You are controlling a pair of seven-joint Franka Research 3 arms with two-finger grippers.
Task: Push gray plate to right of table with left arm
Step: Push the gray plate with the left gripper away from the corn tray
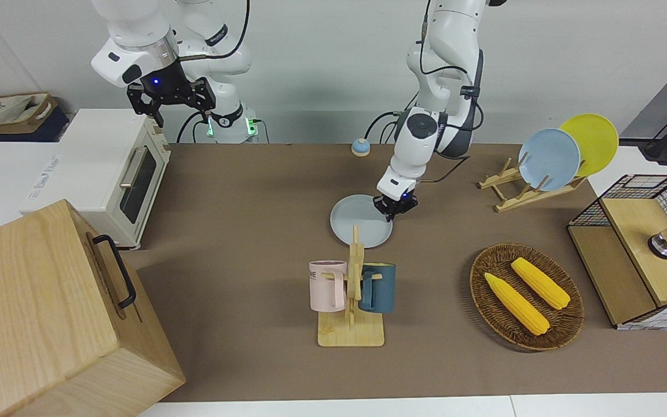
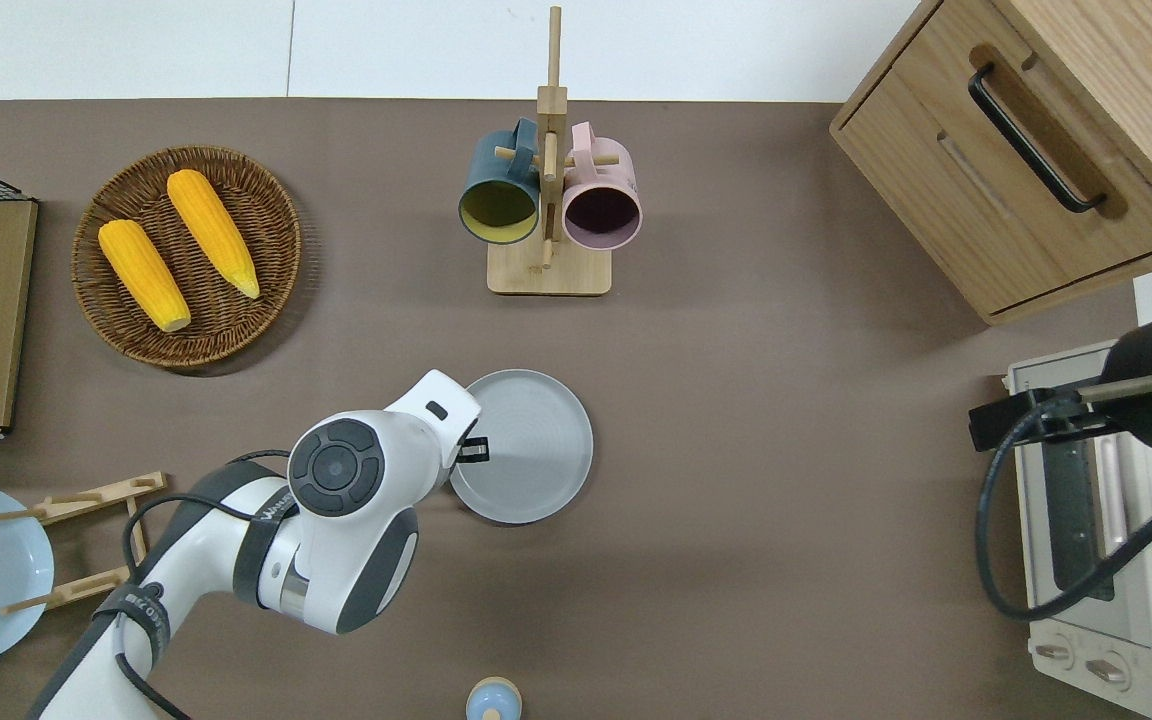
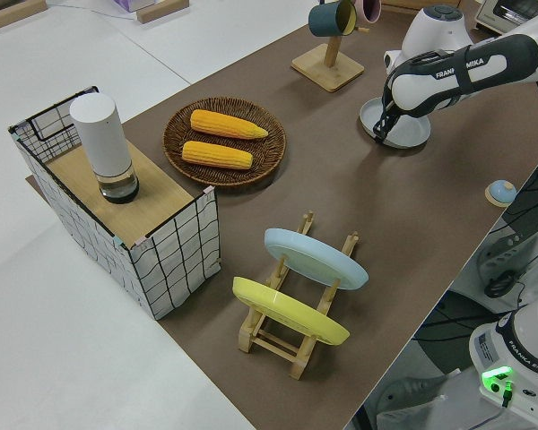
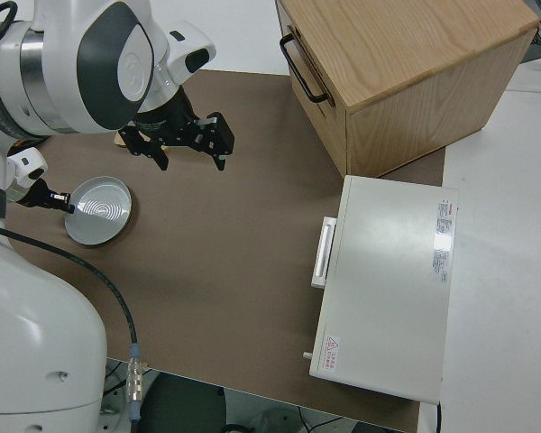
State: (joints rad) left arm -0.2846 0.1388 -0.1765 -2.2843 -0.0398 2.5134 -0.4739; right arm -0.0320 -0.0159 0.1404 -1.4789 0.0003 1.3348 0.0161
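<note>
I count three plates on my counter [image 1: 241,243]: one gray plate [image 1: 356,223] lying flat, plus one sky-blue plate [image 1: 549,159] and one yellow plate [image 1: 594,142] standing in the single wooden plate rack [image 1: 513,194]. Two corn cobs [image 1: 516,301] lie in one wicker basket [image 1: 487,289]. Two mugs hang on one mug tree [image 1: 355,278], one pink mug [image 1: 327,285] and one dark blue mug [image 1: 378,288]. I see one toaster oven [image 1: 107,174], one wooden cabinet [image 1: 50,313], one wire crate [image 1: 640,255] and one small bell [image 1: 360,147]. I have two arms, each with one hand: the left hand [image 1: 394,209] and the right hand [image 1: 171,98].
</note>
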